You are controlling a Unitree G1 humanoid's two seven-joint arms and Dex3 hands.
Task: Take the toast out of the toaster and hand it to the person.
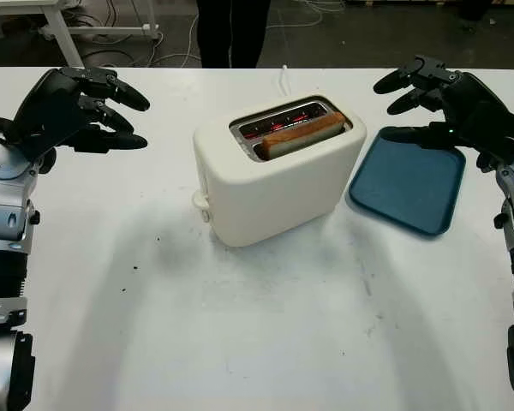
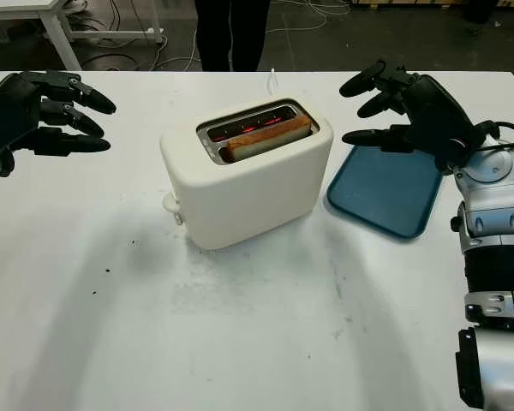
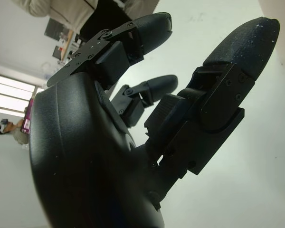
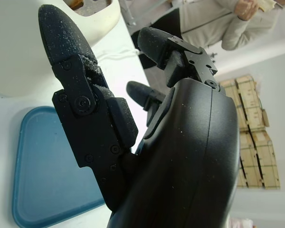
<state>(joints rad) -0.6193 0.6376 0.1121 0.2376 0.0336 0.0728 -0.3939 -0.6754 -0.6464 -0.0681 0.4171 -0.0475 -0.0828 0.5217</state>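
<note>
Here, 1 toast (image 1: 301,134) slice sits in the white toaster (image 1: 274,175) at table centre. Left hand (image 1: 81,110) and right hand (image 1: 437,98) hover either side, both unclenched, holding nothing.

A blue tray (image 1: 409,184) lies flat on the white table (image 1: 265,334) (dark specks dot its surface).

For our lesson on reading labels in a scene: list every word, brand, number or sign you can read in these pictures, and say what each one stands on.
None can be read.
The toaster has a plain cream shell with no brand or marking showing.
The blue tray is bare of print.
The toast sits in the slot, unmarked.
The left robot hand and right robot hand, both open above the table, carry no lettering.
</note>
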